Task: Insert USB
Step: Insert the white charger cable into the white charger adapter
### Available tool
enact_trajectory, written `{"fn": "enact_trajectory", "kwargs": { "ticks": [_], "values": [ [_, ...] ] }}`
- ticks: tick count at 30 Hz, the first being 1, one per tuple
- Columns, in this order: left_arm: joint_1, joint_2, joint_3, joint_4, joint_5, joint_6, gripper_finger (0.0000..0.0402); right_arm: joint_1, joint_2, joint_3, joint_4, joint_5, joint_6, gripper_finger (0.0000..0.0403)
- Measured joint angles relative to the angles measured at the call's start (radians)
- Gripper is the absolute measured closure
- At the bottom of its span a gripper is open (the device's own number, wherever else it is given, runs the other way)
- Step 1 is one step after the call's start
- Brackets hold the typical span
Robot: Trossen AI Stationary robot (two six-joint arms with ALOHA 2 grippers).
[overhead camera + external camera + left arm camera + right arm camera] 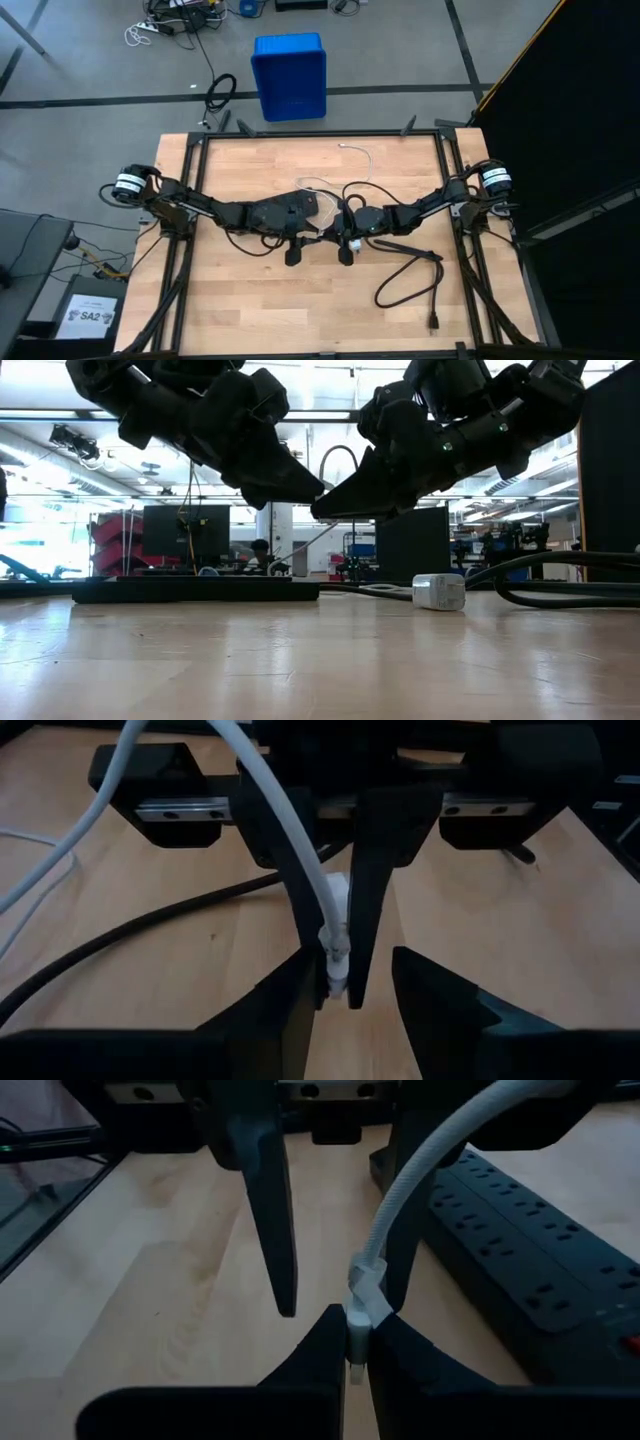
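From the high view, both dark arms meet over the middle of the pale wooden table [250, 300]. The left gripper [322, 228] and right gripper [345, 222] nearly touch, with the thin white USB cable [358, 152] trailing from them toward the far edge. A thick black cord [410, 282] loops near the right.

In the low view, the two claws hang tip to tip above the table. A small white charger block [438, 592] sits on the wood below them, to the right.

In the left wrist view, the cable's plug end [336, 960] sits between the opposite arm's fingers, which are clamped on it. This arm's own fingers stand apart, holding nothing.

The right wrist view shows its fingers [322, 1342] pinched on the plug. A black power strip [520, 1270] lies beside them.

The cable looks light and floppy. It is best gripped on the stiff plug body, not the soft cord.
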Motion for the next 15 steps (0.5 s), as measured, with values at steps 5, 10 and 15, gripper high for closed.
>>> {"fn": "enact_trajectory", "kwargs": {
  "ticks": [5, 10, 15],
  "values": [
    [0.0, 0.037, 0.0, 0.028, -0.002, 0.002, 0.0306, 0.0, 0.002, 0.0, -0.011, -0.025, 0.003, 0.0403],
    [0.0, 0.084, 0.0, 0.078, 0.001, 0.001, 0.0341, 0.0, 0.003, -0.003, -0.032, -0.03, 0.014, 0.0403],
    [0.0, 0.094, 0.0, 0.097, 0.0, 0.021, 0.0383, 0.001, 0.003, -0.003, -0.046, -0.033, 0.024, 0.0403]
  ]
}}
